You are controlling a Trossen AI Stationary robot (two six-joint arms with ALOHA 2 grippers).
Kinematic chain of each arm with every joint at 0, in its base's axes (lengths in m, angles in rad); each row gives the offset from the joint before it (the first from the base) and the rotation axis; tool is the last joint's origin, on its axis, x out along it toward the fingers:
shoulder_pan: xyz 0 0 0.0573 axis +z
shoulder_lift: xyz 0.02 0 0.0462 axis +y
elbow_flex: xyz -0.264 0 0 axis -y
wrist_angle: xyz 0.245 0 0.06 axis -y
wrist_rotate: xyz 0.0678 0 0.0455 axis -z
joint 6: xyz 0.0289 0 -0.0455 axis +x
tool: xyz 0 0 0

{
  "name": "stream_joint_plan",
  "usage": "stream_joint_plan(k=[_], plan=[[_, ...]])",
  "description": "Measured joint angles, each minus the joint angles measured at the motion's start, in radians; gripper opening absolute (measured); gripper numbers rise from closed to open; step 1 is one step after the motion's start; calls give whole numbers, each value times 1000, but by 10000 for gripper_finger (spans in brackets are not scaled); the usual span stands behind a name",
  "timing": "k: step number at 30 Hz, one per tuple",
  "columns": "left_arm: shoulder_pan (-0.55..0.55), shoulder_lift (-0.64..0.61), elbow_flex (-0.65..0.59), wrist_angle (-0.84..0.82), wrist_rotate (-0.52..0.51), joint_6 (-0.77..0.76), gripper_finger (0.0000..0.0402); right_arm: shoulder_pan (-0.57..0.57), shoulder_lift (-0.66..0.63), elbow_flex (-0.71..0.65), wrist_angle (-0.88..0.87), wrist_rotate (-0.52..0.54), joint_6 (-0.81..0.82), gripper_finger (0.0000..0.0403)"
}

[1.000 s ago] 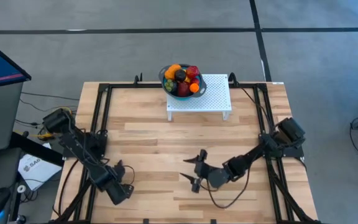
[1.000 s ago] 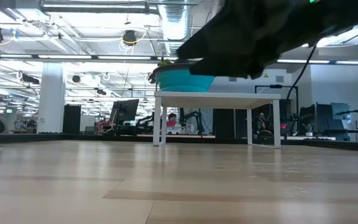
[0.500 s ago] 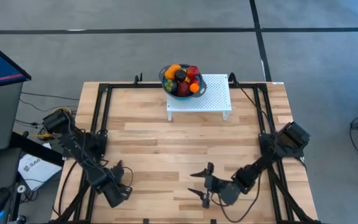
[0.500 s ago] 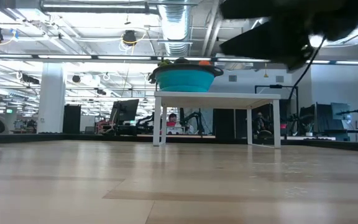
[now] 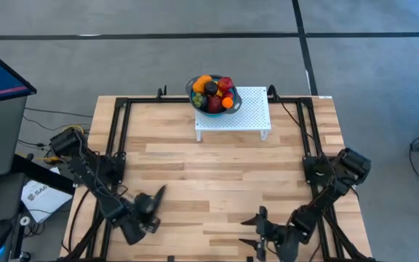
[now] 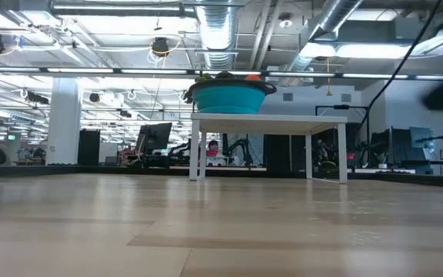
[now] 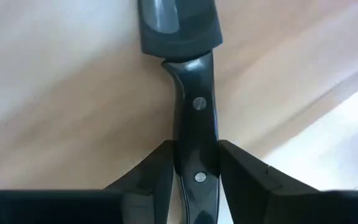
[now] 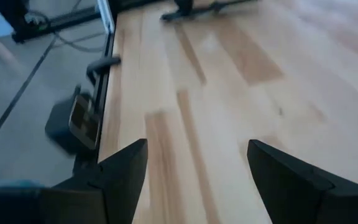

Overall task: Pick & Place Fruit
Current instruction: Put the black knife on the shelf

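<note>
While my left gripper [image 7: 194, 177] pinches the knife [image 7: 188, 93] handle lengthwise, the fruit [image 5: 213, 93] sits far across the table in the bowl [image 5: 193, 89]; my right gripper [image 8: 194, 177] gapes empty.

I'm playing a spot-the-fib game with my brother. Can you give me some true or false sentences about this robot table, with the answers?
1. The fruit is piled in the blue bowl. True.
2. The bowl stands on the bare wooden table. False: it stands on a small white stand at the table's far edge.
3. The left gripper is closed on a black knife. True: its fingers press the handle from both sides.
4. The right gripper holds an orange. False: it is open with nothing between its fingers.
5. Both arms are reaching over the bowl. False: both are at the near side of the table, far from it.
</note>
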Motion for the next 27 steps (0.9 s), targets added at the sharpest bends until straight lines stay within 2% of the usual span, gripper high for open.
stream_joint_plan(k=[4,8,11,15,17,20,24,27], plan=[[46,-3,0,102,-202,115,100,52,0,-1,-82,23,105,270],[145,-3,1,265,-327,358,101,74,0,-1,-119,62,175,270],[244,-3,2,411,-352,596,109,71,0,-1,-118,72,174,270],[367,-5,2,640,-324,925,111,63,-1,-33,-60,73,144,270],[417,-5,2,751,-293,1078,109,63,0,-88,34,73,137,270],[475,-5,3,922,-225,1287,107,63,0,-197,280,96,80,270],[529,-5,3,1099,-96,1501,110,35,0,-334,673,138,-99,270],[555,-6,3,1215,-48,1625,110,-16,0,-398,951,126,-288,270]])
